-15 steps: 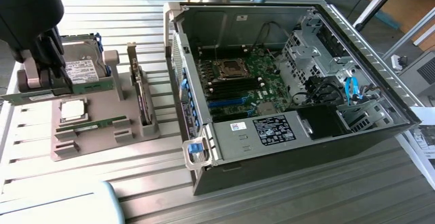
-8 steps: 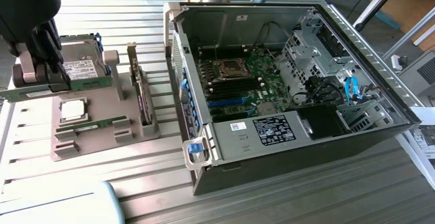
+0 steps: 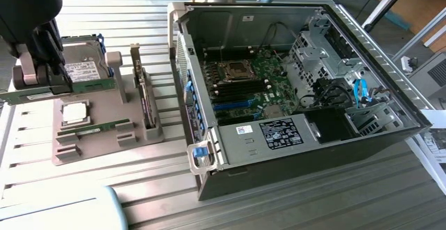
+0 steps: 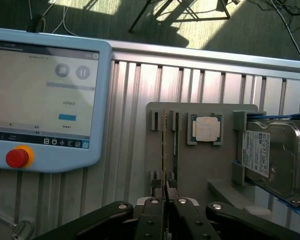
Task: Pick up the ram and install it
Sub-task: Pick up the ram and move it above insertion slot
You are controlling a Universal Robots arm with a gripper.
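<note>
My dark gripper (image 3: 42, 81) hangs at the exterior view's left, above the grey holder plate (image 3: 104, 146). It is shut on the ram (image 3: 94, 86), a long green stick held roughly level and lifted off the plate. In the wrist view the gripper (image 4: 165, 207) pinches the ram (image 4: 164, 150) edge-on, with its thin edge running away from the fingers. The twin stick (image 3: 94, 129) still lies in its slot on the plate (image 4: 175, 140). The open computer case (image 3: 279, 83) lies at the exterior view's right, with the motherboard's memory slots (image 3: 241, 90) exposed.
The plate also carries a square silver processor (image 3: 74, 113), a hard drive (image 3: 87, 68) and an upright dark expansion card (image 3: 143, 99). A teach pendant (image 4: 40, 90) with a red stop button lies beside the plate on the ribbed metal table (image 3: 314, 209).
</note>
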